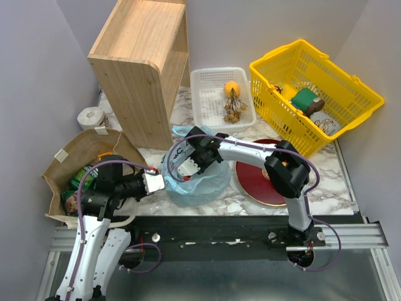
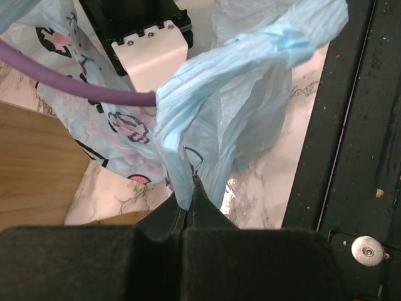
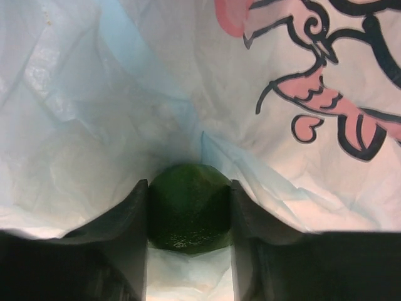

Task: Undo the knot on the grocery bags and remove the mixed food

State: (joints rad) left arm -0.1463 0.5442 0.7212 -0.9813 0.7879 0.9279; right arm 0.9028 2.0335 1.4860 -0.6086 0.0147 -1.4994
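The light blue plastic bag (image 1: 202,180) sits at the table's front middle with its mouth open, and no tied knot shows. My left gripper (image 1: 156,182) is shut on a twisted strip of the bag's rim (image 2: 188,135) and holds it up, as the left wrist view (image 2: 191,189) shows. My right gripper (image 1: 183,165) reaches inside the bag. It is shut on a dark green round fruit (image 3: 188,216) held between its fingers (image 3: 133,219). The brown paper bag (image 1: 88,150) lies open at the left with green snack packets (image 1: 79,183) inside. An orange fruit (image 1: 231,88) and a brown stemmed bunch (image 1: 234,110) lie in the white tray (image 1: 207,106).
A wooden shelf (image 1: 138,69) stands at the back left. A yellow basket (image 1: 351,100) with goods stands at the back right. A red plate (image 1: 257,182) lies under the right arm. A toilet paper roll (image 1: 91,117) sits by the shelf.
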